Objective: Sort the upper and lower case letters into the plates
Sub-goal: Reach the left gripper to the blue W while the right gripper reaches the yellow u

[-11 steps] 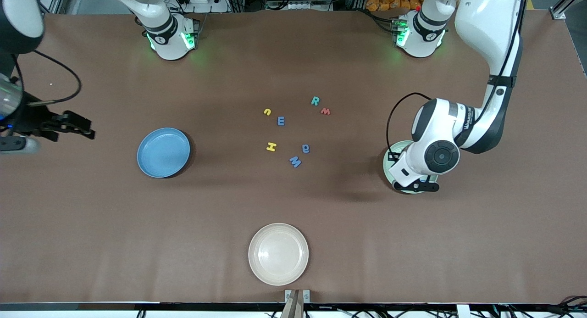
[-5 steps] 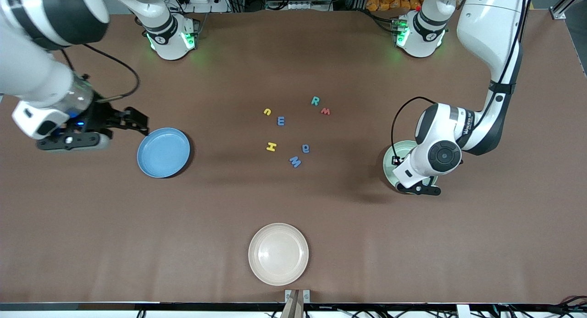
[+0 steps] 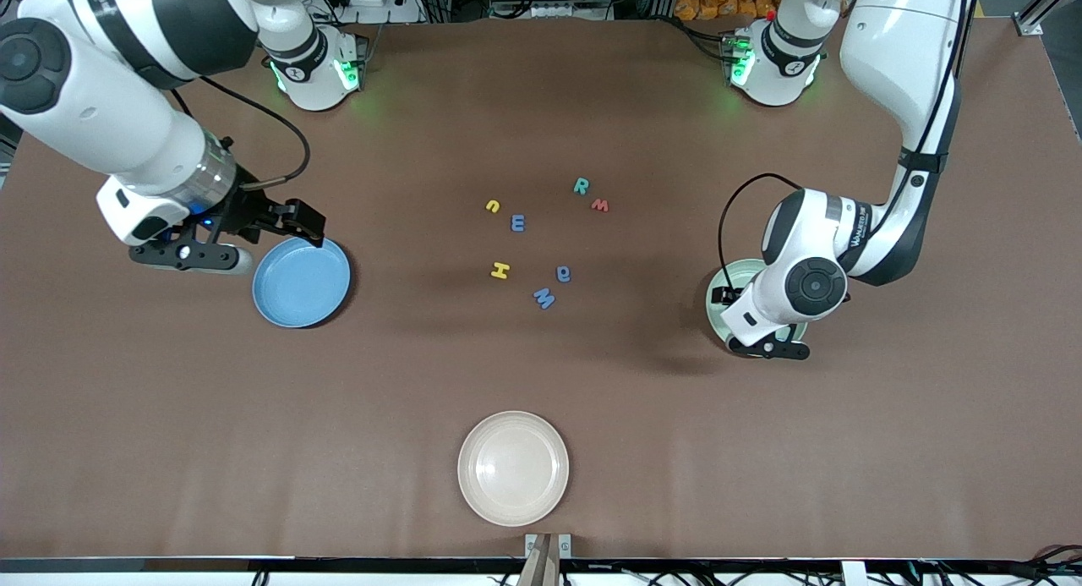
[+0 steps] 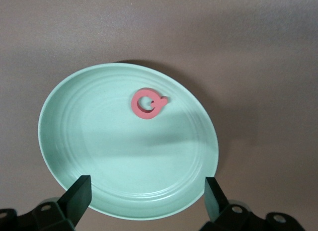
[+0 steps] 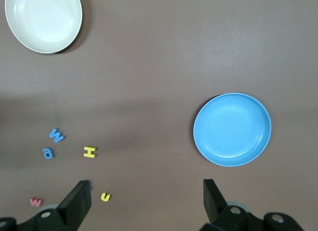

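The brown table (image 3: 541,375) runs bare and wide on all sides of the cluster of letters at its middle, which serves as landmark: yellow u (image 3: 493,205), blue E (image 3: 518,223), teal R (image 3: 581,186), red w (image 3: 600,205), yellow H (image 3: 500,271), blue a (image 3: 564,273) and a blue M-or-W piece (image 3: 544,298), each lying apart from the others. Toward the right arm's end of the table from the cluster sits the blue plate (image 3: 301,281), nothing in it; the right gripper (image 3: 306,225) hangs over the plate's rim on the base side, fingers (image 5: 77,203) spread wide and holding nothing. Toward the left arm's end from the cluster sits the mint green plate (image 4: 74,156), mostly covered in the front view by the left arm's wrist. The left gripper (image 4: 144,193) hovers over it with fingers spread and nothing between them; a red uppercase Q (image 4: 146,103) lies flat inside the plate, off centre near the rim. Nearer the front camera than the cluster, with open tabletop between, sits the cream-white plate (image 3: 513,468), close to the table's front edge. Cables and aluminium framing line the table's edge by the arm bases.
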`<control>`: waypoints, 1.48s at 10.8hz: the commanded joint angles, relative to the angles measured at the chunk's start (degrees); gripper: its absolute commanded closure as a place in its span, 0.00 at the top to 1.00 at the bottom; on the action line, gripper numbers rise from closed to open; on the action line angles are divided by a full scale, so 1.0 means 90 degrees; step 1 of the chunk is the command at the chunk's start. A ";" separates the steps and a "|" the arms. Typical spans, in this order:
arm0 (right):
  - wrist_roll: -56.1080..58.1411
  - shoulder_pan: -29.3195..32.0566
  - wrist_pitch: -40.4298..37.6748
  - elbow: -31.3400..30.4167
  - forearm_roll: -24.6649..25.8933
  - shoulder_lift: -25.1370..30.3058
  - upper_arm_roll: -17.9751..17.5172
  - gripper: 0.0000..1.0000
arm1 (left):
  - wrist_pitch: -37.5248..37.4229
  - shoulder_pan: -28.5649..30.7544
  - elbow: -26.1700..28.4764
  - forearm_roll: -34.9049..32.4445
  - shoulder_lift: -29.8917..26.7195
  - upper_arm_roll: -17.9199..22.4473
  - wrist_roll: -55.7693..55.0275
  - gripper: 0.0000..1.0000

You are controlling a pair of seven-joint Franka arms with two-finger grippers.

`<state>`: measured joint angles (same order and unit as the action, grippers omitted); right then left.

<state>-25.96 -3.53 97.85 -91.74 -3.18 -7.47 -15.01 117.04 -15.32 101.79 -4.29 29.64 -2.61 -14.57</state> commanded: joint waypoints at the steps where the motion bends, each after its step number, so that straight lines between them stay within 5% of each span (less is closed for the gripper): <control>1: -0.0967 -0.0212 -0.0013 -0.0088 0.0002 -0.0010 -0.0041 1.00 | -0.0016 -0.0075 -0.0030 -0.0129 -0.0129 -0.0343 -0.1197 1.00; 6: -0.1383 -0.0379 -0.0208 -0.0402 0.0011 0.0078 -0.0041 1.00 | -0.0036 -0.0124 -0.0431 -0.0138 -0.0129 -0.0755 -0.1808 1.00; 11: -0.1480 -0.0389 -0.0364 -0.0422 0.0021 0.0098 -0.0021 1.00 | -0.0026 -0.0698 -0.1133 -0.0148 0.0211 -0.0765 -0.3495 1.00; 16: -0.2036 -0.0750 -0.0092 -0.1084 0.0158 0.0273 -0.0021 1.00 | 0.0237 -0.1012 -0.1378 -0.0207 0.0533 -0.0755 -0.3625 1.00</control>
<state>-42.55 -10.01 95.27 -97.85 -2.63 -7.61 -15.25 118.35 -23.70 91.37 -4.29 32.37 -9.43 -46.17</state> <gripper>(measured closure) 0.000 0.000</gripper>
